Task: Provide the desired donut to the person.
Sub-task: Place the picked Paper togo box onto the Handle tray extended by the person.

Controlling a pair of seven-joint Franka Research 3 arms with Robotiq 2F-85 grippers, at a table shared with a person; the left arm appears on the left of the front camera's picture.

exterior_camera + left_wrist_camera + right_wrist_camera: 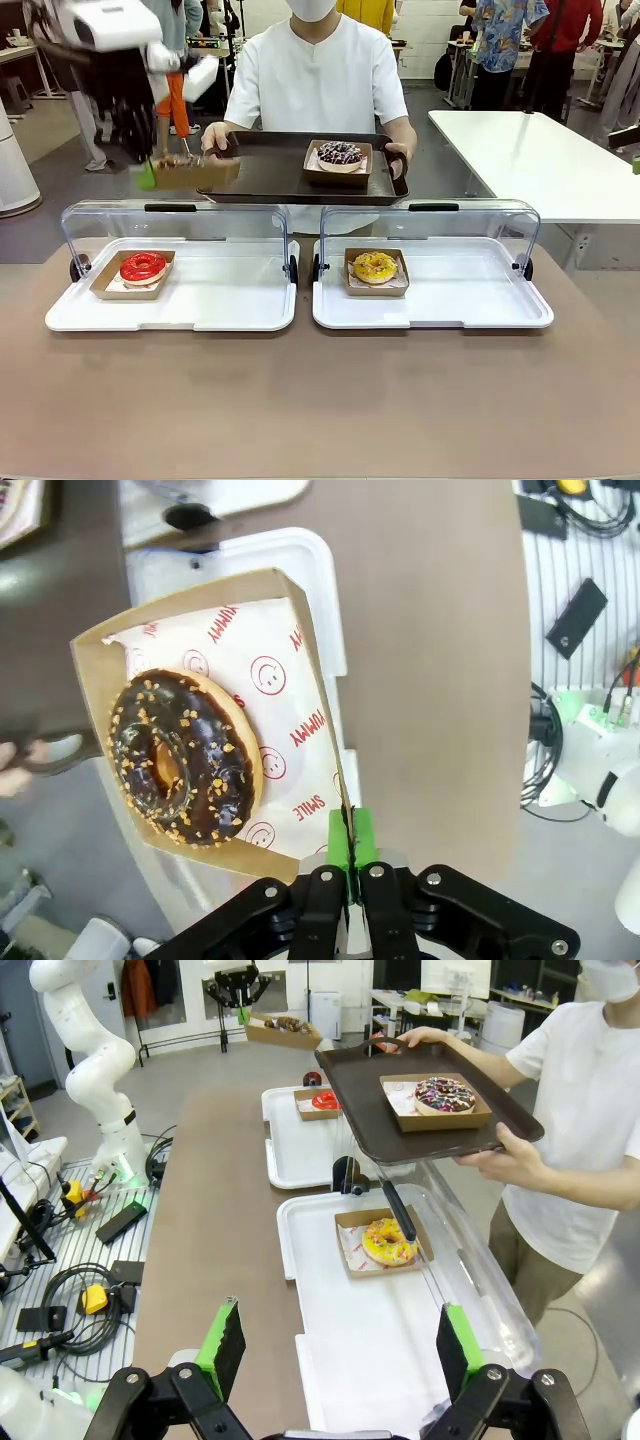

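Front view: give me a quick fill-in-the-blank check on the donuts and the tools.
1. The left tool is shut on the edge of the box holding the ____ donut.
2. The yellow donut sits in the ____ white case.
3. The person's brown tray carries a ____ donut.
4. The right tool is ____.

Missing: chocolate; right; sprinkled; open

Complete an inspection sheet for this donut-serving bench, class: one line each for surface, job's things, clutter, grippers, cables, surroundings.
Surface: brown table, two white lidded trays, lids open.
Job's things: chocolate nut donut in cardboard tray, raised at the person's dark serving tray, which carries a sprinkled chocolate donut; red donut and yellow donut remain in the white trays.
Clutter: nothing seen.
Grippers: left gripper shut on cardboard tray edge; right gripper open, empty.
Cables: loose cables beside the table.
Surroundings: white table; bystanders behind.
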